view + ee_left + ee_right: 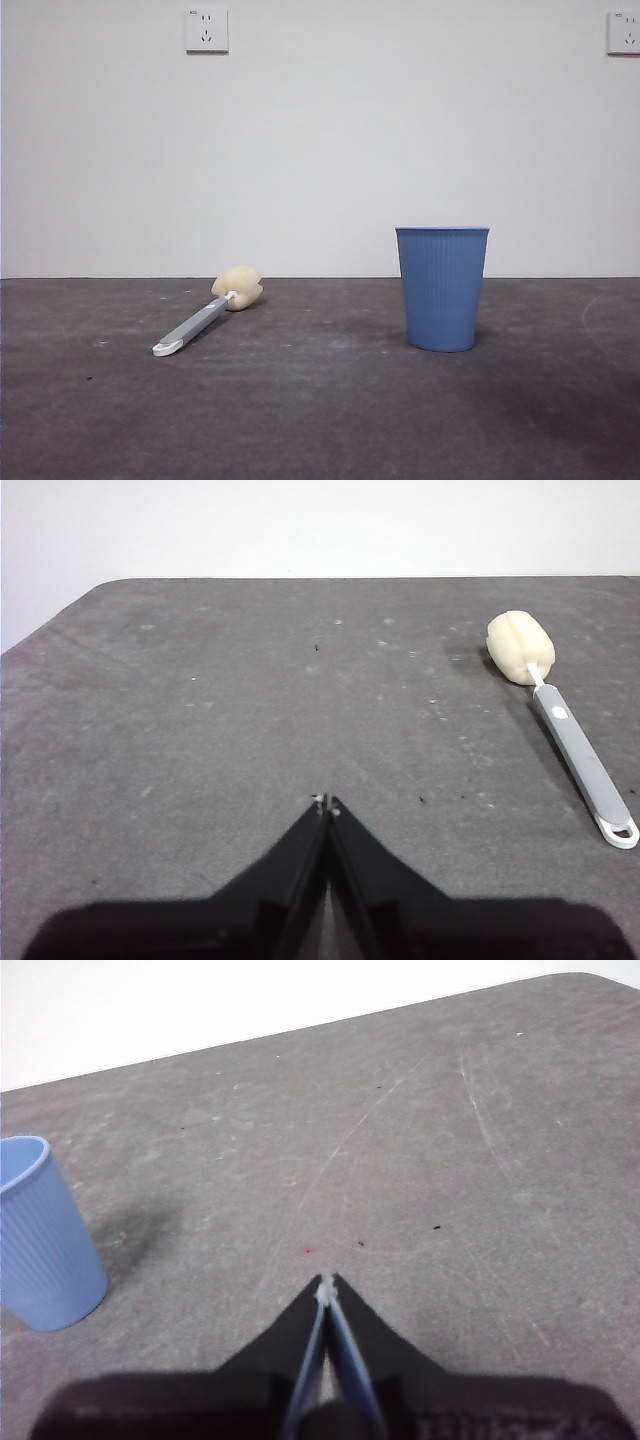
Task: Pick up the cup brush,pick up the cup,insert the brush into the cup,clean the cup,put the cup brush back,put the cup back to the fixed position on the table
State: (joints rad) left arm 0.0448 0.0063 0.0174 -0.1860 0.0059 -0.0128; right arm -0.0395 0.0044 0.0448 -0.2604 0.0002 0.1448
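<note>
The cup brush lies flat on the table at the left, cream sponge head toward the wall, white looped end toward me. It also shows in the left wrist view. The blue ribbed cup stands upright at the right, and shows in the right wrist view. My left gripper is shut and empty, held over bare table apart from the brush. My right gripper is shut and empty, apart from the cup. Neither arm shows in the front view.
A white wall stands behind the table with two sockets high up. The table's rounded far corners show in the wrist views.
</note>
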